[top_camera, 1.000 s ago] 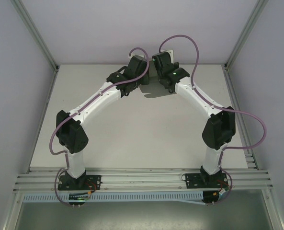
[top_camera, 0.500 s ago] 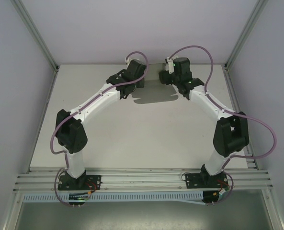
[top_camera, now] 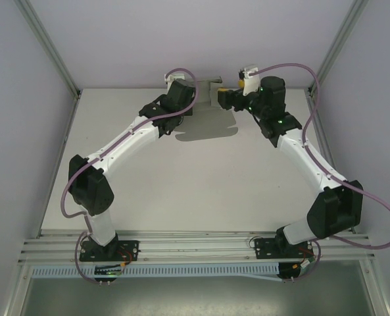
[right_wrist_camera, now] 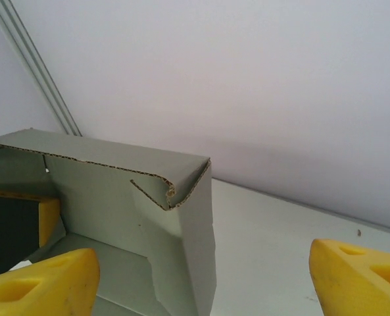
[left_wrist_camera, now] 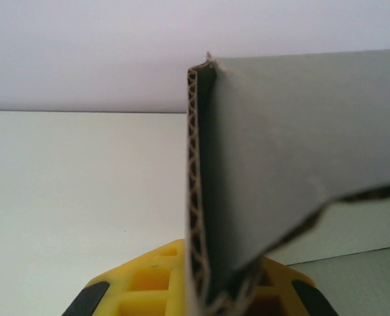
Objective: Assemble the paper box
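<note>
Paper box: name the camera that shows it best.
Right wrist: the paper box shows its walls, folded corner and inside. Left wrist gives one panel and its corrugated edge. Top external gives a small, distant grey piece.

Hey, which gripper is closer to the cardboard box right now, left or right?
Left. The left gripper is clamped on an edge of the box, touching it. The right gripper is open, facing a corner of the box, apparently not touching.

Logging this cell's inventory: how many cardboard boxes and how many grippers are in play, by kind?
paper box: 1
grippers: 2 (left gripper, right gripper)
Total: 3
</note>
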### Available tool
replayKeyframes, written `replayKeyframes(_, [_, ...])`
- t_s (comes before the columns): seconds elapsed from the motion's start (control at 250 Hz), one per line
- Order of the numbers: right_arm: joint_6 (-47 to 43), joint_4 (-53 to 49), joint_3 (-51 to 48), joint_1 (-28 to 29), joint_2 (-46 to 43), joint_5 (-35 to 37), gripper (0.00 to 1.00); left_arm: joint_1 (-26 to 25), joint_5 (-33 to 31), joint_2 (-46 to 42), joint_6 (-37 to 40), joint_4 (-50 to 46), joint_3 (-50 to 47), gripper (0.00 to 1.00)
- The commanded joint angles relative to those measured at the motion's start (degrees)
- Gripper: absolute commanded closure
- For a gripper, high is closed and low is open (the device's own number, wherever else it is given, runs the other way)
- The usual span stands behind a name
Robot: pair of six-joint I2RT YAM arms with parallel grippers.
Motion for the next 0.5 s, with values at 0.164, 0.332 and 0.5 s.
replayKeyframes(0.164, [-0.3,-5.5,9.0,-0.4,9.0,-9.4,0.19,-0.1,-3.3,-0.7,-1.0,-1.2,1.4,1.00])
replayKeyframes(0.332, [0.9,-7.1,16.2,-0.6,16.3,-9.2,0.31,-0.3,-3.2,0.0,-1.4,-2.1,2.1,1.00])
replayKeyframes(0.5, [0.6,-12.3,22.3,-0.7,21.3,-11.2,0.41,-0.4,-3.2,0.6,-1.7,-3.0,3.1,1.00])
